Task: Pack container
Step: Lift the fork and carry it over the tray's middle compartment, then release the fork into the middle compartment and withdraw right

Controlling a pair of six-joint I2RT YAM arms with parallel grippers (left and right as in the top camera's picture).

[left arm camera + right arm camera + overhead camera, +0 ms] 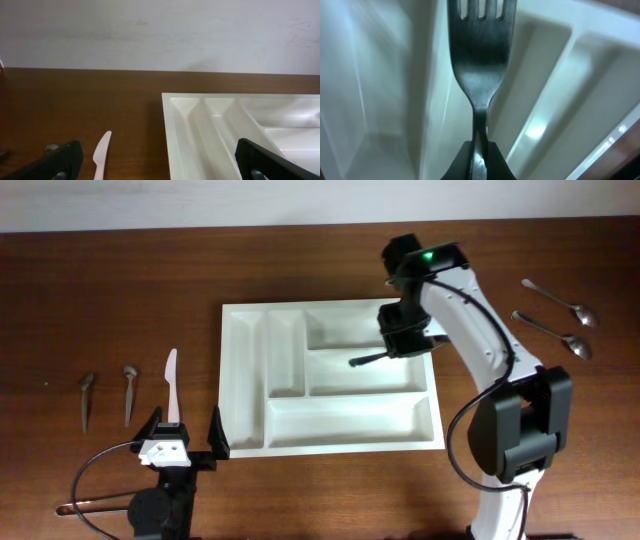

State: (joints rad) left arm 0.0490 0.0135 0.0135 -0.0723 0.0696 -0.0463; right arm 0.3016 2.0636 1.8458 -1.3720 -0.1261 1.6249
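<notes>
Overhead, the left jaws stand wide apart and empty at the near left corner of the container (345, 423), with a white knife (172, 385) on the tabletop (120, 300) just ahead of them. The right jaws hang over a far wide compartment, pinched on a fork (366, 360) that juts out to their left. Left wrist: the knife lies ahead between the spread jaws, the container ahead to their right. Right wrist: the jaws clamp the fork's neck, tines pointing away, container walls beneath
</notes>
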